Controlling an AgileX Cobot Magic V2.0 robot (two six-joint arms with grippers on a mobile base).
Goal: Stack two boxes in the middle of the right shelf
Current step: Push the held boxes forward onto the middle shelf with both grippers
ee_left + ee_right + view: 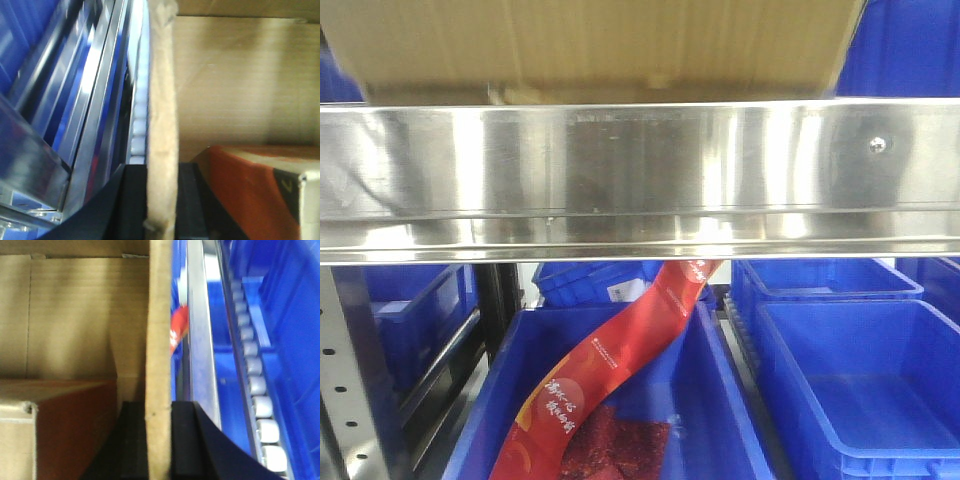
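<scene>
Both hands — left hand (pixel 161 200), right hand (pixel 159 440) — clamp the walls of the open brown cardboard box (pixel 590 45) above the shiny steel shelf (pixel 640 170).

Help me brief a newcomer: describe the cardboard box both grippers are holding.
Find the shiny steel shelf rail spanning the front view. The brown cardboard box sits just above it, the left gripper and right gripper pinching opposite walls. Everything around it is blue plastic bins.

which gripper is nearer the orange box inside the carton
Neither clearly: the left gripper and right gripper each clamp a wall of the cardboard box, the orange box just inside both.
</scene>
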